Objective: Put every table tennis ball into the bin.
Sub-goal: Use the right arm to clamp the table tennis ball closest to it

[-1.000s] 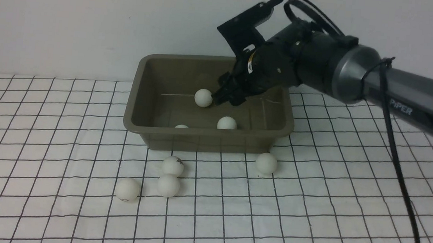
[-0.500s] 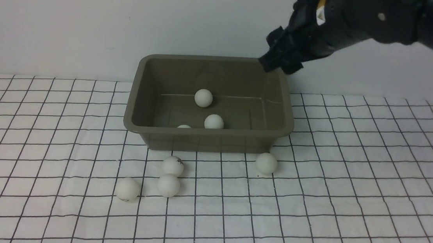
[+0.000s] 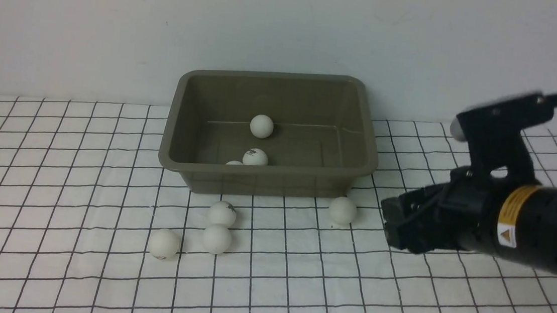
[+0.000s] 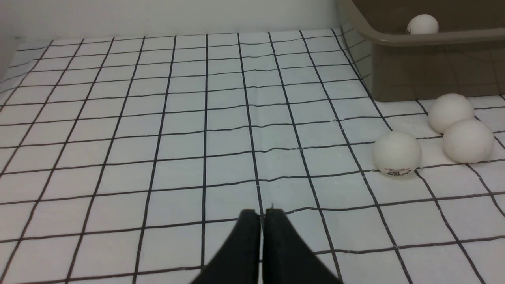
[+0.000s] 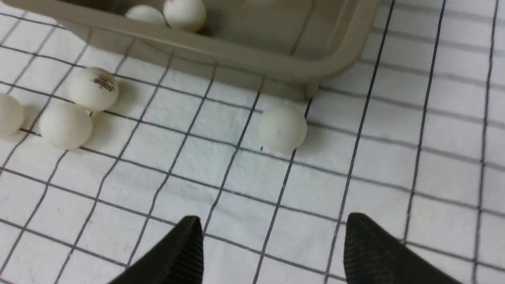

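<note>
- The right tool (image 3: pixel 390 220), the black two-finger one, sits low at the right-centre of the front view. Its fingers are spread wide with nothing between them.
- Closest target is the lone small white plastic table tennis ball (image 3: pixel 342 210) on the white black-gridded tabletop (image 3: pixel 72 269). It's just left of that tool, tucked beside the lower right corner of the rectangular olive-grey plastic bin (image 3: pixel 266 185). Can't tell if it touches the wall.
- In the right wrist view that ball is mid-frame, dead ahead of the gap. My guess is go straight in and close. It's round, so there's no axis to line up with.
- The left tool (image 4: pixel 260 221) is pinched together and empty. It's the nearer one for the cluster of three white balls (image 3: pixel 216 238) at lower centre-left.
- Three white balls (image 3: pixel 261 126) are already inside the bin.
</note>
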